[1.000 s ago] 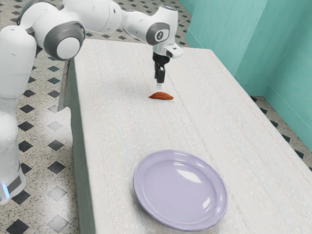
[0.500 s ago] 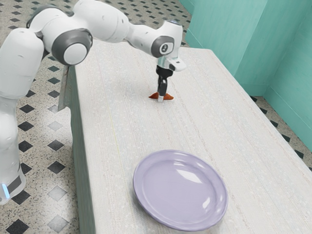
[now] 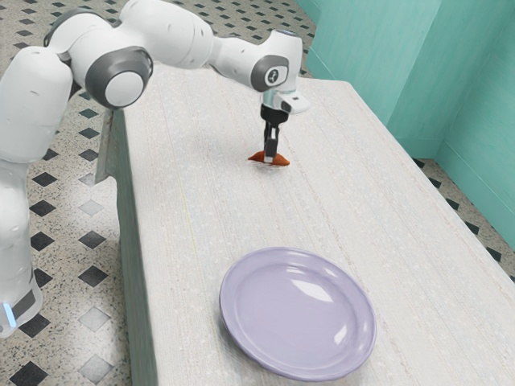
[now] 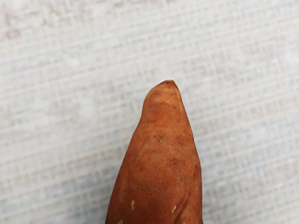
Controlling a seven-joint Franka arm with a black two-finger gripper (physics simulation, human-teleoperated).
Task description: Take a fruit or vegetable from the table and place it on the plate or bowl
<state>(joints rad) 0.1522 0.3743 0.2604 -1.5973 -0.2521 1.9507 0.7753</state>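
Well, starting at the exterior view's left, my arm (image 3: 121, 68) rises white and grey over the checkered floor (image 3: 64, 233) and reaches across the pale desk (image 3: 185, 217) from about ten o'clock. It bends down at the wrist, so my hand (image 3: 272, 155) points straight down at the far half of the desk top. The two black fingers stand close together and clamp the sweet potato (image 3: 257, 158) across its middle, one from each side. One orange-brown end sticks out at nine o'clock of the fingers and the other at three o'clock. The sweet potato lies level at the desk's surface, and I cannot tell whether it rests there or hangs just above.

In the wrist view the sweet potato (image 4: 161, 163) sits right under my hand, reddish-brown with small pale specks. It tapers to a blunt tip over the desk's fine grain.

At about six o'clock of the sweet potato, well apart from it and near the desk's front edge, sits the glossy lavender plate (image 3: 298, 312). Farthest right, at two o'clock of my hand, stands a teal wall (image 3: 402, 56).
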